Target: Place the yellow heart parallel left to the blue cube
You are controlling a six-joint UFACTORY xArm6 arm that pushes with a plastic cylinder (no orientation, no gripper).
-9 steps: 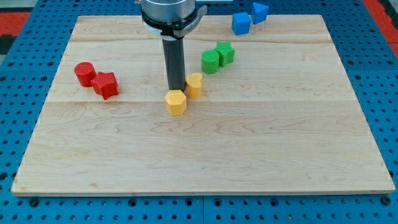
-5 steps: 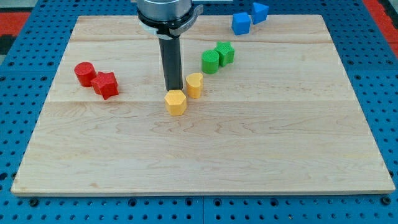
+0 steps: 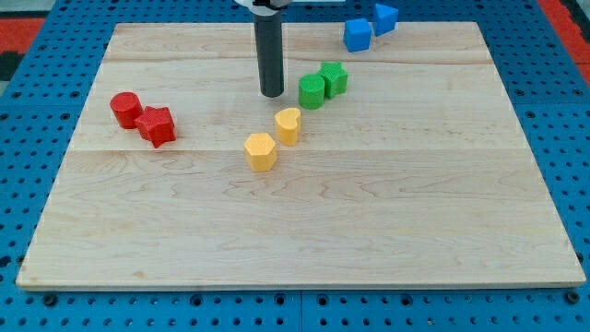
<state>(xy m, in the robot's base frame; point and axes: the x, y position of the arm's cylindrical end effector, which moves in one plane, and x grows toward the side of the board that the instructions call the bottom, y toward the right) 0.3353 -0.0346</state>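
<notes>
My tip (image 3: 271,94) is on the board, bare rod, gripping nothing. Yellow heart (image 3: 288,125) lies just below-right of it, apart. Blue cube (image 3: 358,35) sits well up-right of the heart.

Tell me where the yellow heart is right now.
The yellow heart sits near the board's middle, just up and to the view's right of the yellow hexagon, below the green blocks. My tip is above it, apart.
</notes>
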